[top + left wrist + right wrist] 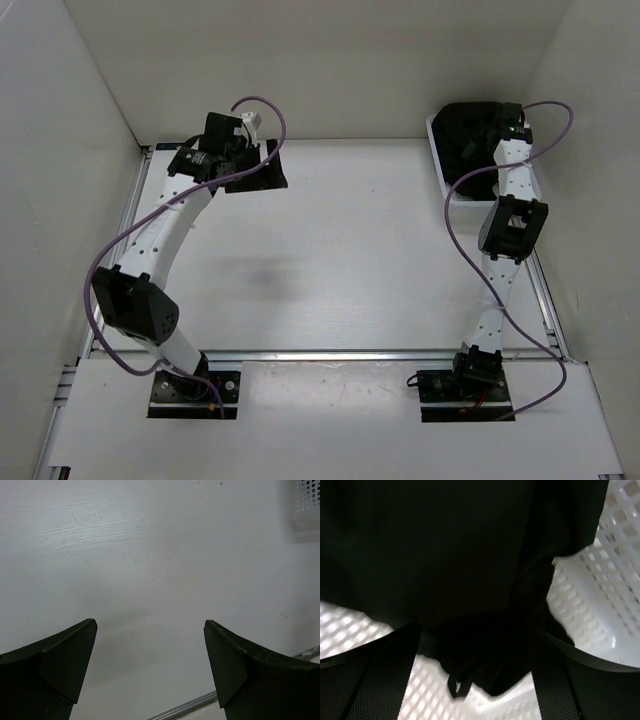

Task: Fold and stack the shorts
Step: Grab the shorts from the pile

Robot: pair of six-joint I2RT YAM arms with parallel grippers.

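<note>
The right gripper point(475, 630) is spread wide, its two fingers point(370, 680) low and close to the camera on either side of a bunch of black shorts point(445, 555). The cloth hangs into the gap between them, with a small loop of cord point(457, 687) at its lower edge. I cannot tell whether either finger touches the fabric. Under and beyond the cloth is the white lattice basket point(600, 595), which holds these shorts. From above, the basket sits at the far right of the table point(150, 540), and the right arm reaches down into it.

The left gripper point(150, 625) is also spread and holds nothing, with bare table between its fingers and a metal rail point(185, 709) crossing just below them. From above it is at the far left, over the bare table.
</note>
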